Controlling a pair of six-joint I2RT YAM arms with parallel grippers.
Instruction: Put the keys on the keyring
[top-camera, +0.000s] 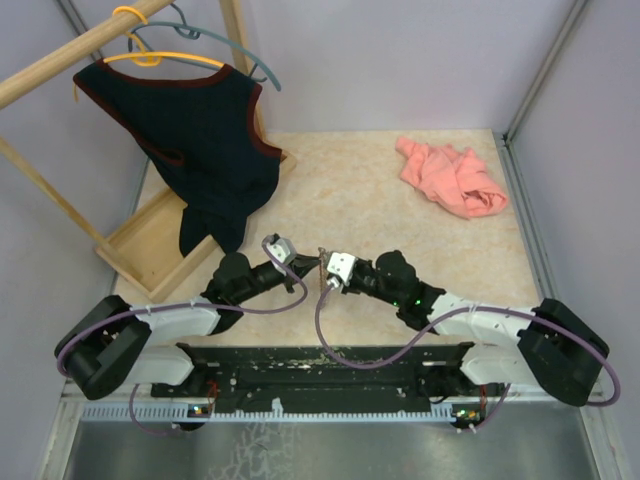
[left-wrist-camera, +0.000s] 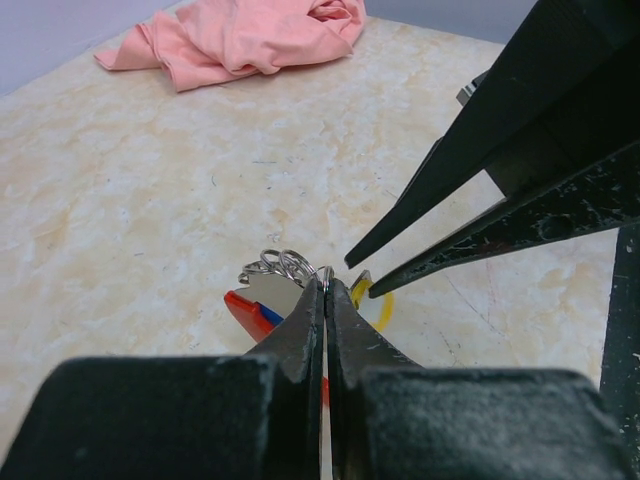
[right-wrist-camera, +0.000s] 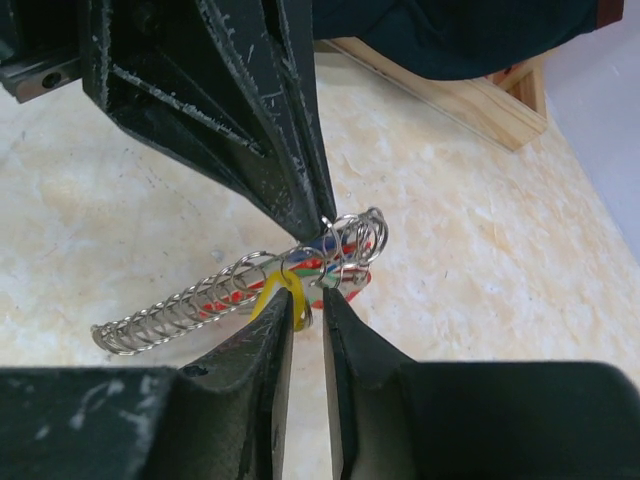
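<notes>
1. Reaching in low from the near-left corner, elbow bent and forearm angling right and away, carrying the left gripper to the middle of the bench.
2. Mirroring that from the near-right corner, forearm angling left, pointing the right gripper at the left one, almost tip to tip.
3. Clamping the left jaws fully closed on the keyring, at the bunch of small silver rings at one end, and letting the ridged silvery strip trail away sideways from that grip.
4. Holding the right jaws a narrow slit apart at a yellow loop among the rings; not showing clearly whether pinching it or merely touching it.
5. Showing in the left wrist view only: a red tag just below the rings, beside the closed jaws, and the right jaws coming in from the upper right as a shallow V about the yellow loop.
6. Showing in the right wrist view only: the whole run of the strip, coil by coil, with bits of red, blue and green among the rings, and the left jaws coming down from above.
7. Taking in from the top view alone both arms whole, with the pink cloth lying well apart at the far right of the bench and a dark vest hanging on a wooden rack at the far left; reducing the keyring there to a thin strip running from the tips toward the front.
</notes>
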